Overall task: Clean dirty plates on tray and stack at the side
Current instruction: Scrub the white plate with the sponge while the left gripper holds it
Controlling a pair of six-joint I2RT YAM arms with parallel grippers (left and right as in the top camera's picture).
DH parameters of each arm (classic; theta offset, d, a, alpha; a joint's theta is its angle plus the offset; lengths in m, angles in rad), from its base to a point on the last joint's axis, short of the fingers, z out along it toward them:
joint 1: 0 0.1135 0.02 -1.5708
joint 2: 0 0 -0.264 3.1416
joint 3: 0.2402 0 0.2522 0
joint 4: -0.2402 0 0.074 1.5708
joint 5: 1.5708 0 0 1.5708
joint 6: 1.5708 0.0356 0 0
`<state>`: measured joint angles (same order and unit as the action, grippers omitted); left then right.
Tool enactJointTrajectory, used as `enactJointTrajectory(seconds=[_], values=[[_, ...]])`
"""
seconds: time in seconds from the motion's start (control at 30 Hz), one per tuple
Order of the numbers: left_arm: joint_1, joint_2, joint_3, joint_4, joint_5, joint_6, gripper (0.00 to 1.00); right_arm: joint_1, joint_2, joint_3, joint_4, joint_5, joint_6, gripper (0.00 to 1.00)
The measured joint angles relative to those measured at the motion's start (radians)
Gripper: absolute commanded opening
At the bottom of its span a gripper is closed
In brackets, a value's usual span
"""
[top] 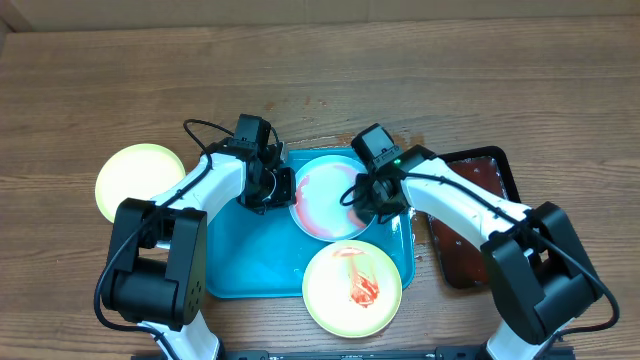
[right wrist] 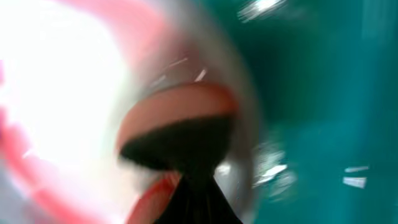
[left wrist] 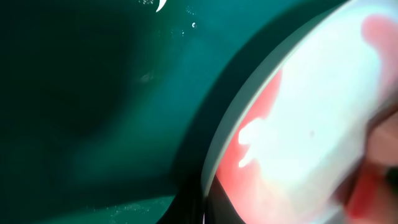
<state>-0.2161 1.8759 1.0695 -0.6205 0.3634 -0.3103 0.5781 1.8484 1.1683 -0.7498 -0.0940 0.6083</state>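
Table [top: 100, 90] holds three plates [top: 140, 182], one turquoise tray [top: 250, 262].

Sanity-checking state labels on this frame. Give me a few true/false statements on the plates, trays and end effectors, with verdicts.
1. The middle plate on the turquoise tray carries red smears. True.
2. The left end effector and the right end effector sit at opposite edges of the middle plate. True.
3. The corner plate, at the turquoise tray's near right corner, is wiped clean. False: red sauce sits on it.
4. The left plate lies inside the turquoise tray. False: it rests on the table, apart from the tray, and looks clean.
5. The dark tray sits to the right of the turquoise tray. True.
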Motion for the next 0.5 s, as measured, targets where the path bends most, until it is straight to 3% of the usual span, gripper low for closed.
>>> enactJointTrajectory(seconds=[0.27,0.5], values=[[0.0,0.0,0.0,-0.004,-0.004,0.0,0.04,0.134,0.0,-0.001,0.079,-0.263,-0.016,0.04],[0.0,-0.002,0.0,-0.011,-0.008,0.0,0.04,0.148,0.0,-0.005,0.164,-0.306,0.048,0.04]])
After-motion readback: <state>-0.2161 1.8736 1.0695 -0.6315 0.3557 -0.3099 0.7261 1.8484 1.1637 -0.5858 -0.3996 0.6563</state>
